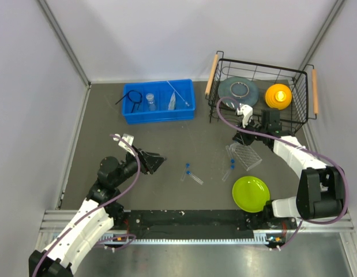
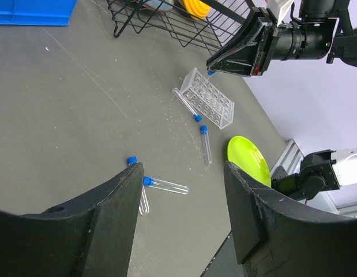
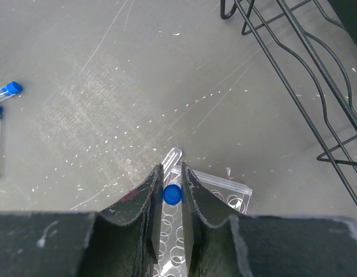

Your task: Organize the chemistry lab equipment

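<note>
My right gripper [image 1: 240, 139] is shut on a thin clear tube with a blue cap [image 3: 172, 194], held upright over the far edge of the clear perforated tube rack [image 3: 227, 196]. The rack lies on the table [image 1: 245, 154]. Two capped tubes [image 1: 191, 173] lie mid-table, two more [image 1: 229, 168] beside the rack. My left gripper [image 2: 181, 173] is open and empty to the left of the mid-table tubes [image 2: 166, 186]. The black ring on a rod [image 1: 134, 96], the small clear jar [image 1: 150, 101] and the clear packet [image 1: 173, 101] sit in the blue bin.
The blue bin [image 1: 158, 115] stands at the back left. A black wire basket [image 1: 259, 69] at the back right holds a grey dish [image 1: 239, 88] and an orange bowl [image 1: 278, 96]. A lime-green plate [image 1: 251, 193] lies near the right arm's base.
</note>
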